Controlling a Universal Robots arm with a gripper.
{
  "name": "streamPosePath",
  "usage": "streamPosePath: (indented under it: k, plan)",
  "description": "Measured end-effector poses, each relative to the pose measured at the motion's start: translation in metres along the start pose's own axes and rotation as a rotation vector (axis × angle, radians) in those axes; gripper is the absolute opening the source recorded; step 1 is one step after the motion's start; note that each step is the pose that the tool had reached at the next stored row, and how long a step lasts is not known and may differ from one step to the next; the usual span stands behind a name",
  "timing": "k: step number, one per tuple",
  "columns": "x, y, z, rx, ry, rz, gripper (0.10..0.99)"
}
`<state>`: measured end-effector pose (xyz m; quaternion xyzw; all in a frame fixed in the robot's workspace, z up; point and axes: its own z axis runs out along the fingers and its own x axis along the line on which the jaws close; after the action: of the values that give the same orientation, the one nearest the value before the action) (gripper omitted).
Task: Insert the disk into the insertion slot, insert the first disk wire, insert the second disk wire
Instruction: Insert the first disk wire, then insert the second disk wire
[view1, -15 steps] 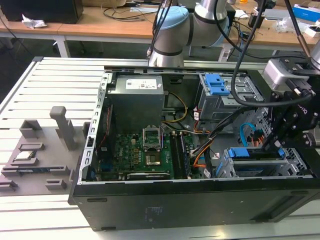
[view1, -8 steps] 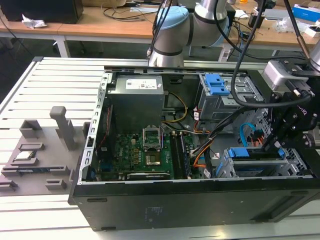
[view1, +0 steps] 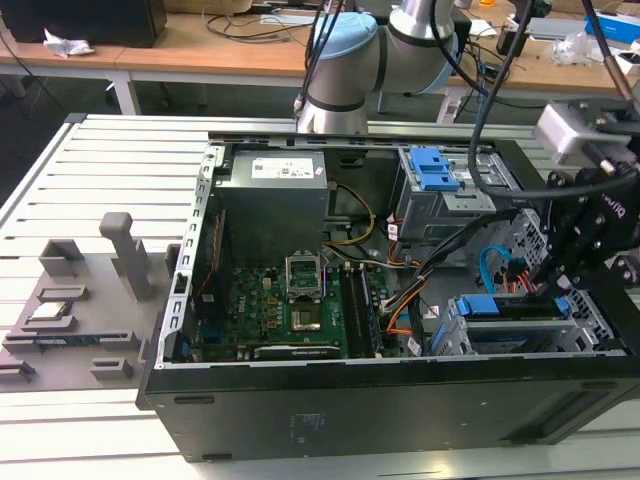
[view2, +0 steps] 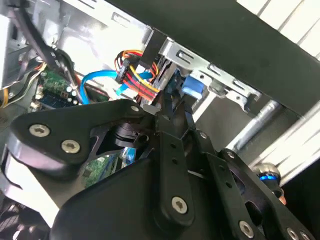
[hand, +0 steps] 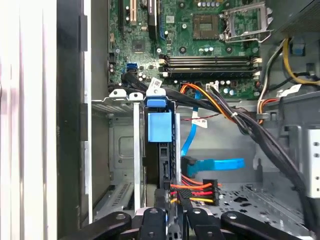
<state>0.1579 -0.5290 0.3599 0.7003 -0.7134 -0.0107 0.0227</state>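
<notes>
The pincer (view2: 169, 107) is found deep inside the computer case (view1: 300, 420). Its two fingers are closed together on a black plug (hand: 173, 197), from which orange, red and yellow wires (hand: 192, 189) are led away to one side. Just beyond the fingertips the disk (hand: 160, 127) is seen. It is seated on its edge in the insertion slot (hand: 120, 145), with the blue tab of its carrier at the end far from the pincer. A blue cable (hand: 215, 164) is laid beside the gripped plug, and its end is just next to the disk; whether it is pushed in cannot be told. Farther beyond the slot the motherboard (hand: 200, 45) is seen. A taller cage (view1: 440, 190) with a blue latch is placed well apart from the pincer.
</notes>
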Motion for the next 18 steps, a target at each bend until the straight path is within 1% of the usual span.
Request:
streamPosePath:
  k: [1,2,3,5,14,16,18]
  plan:
    - [-0.0019,0.0005,-0.0095,0.000,0.0001,0.000,0.227]
    - [-0.0028,0.0008,-0.0164,0.000,0.0000,0.000,0.161]
    - [-0.0029,0.0010,-0.0200,0.000,0.0003,0.000,0.106]
    - [-0.0028,0.0012,-0.0242,0.000,-0.0002,0.000,0.106]
    - [-0.0028,0.0012,-0.0248,0.000,0.0000,0.000,0.114]
    - [-0.0028,0.0012,-0.0250,0.000,0.0001,0.000,0.235]
    - [-0.0028,0.0012,-0.0250,0.000,0.0001,0.000,0.235]
